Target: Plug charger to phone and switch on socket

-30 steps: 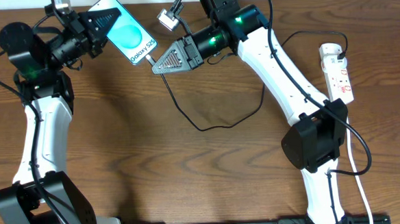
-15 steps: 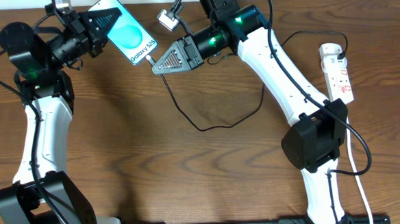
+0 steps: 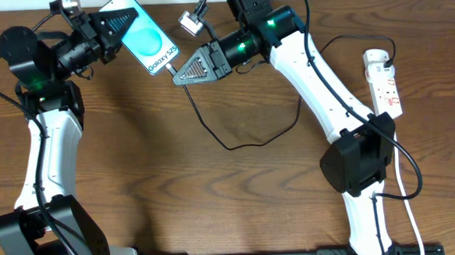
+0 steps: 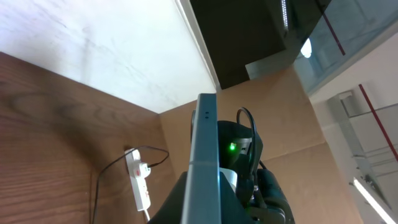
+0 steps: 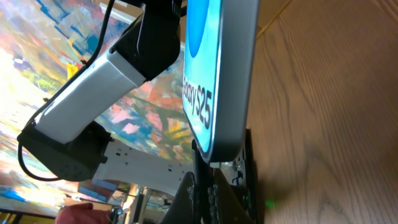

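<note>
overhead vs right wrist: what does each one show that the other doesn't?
Only overhead: the socket at far right, and the long slack loop of the charger. Only right wrist: the bottom end of the phone close up and nearly edge-on, directly above the right gripper. Both: the phone with its Galaxy S25 band, held by the left gripper.
</note>
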Robot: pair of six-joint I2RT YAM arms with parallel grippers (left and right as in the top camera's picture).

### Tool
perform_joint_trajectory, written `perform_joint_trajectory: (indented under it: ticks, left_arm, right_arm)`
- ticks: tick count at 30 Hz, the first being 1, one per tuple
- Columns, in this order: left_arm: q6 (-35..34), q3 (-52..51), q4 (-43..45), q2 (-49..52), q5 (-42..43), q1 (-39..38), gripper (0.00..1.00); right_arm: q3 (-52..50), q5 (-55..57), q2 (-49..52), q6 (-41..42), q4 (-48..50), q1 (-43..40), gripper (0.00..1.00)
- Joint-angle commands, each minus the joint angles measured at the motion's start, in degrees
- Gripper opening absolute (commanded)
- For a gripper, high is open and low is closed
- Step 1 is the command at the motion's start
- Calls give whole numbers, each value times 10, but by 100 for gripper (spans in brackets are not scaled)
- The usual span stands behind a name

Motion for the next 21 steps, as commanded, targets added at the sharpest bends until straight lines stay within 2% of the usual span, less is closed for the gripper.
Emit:
perform_joint_trajectory:
  ticks: [1,21]
  left_arm:
    - [20,7,3,-2,89,-13,7]
    - [63,7,3,-2,121,-13,7]
  right_arm:
    - [4,-8,-5,19,23,-4,1]
    - [4,-8,-5,64,69,-4,1]
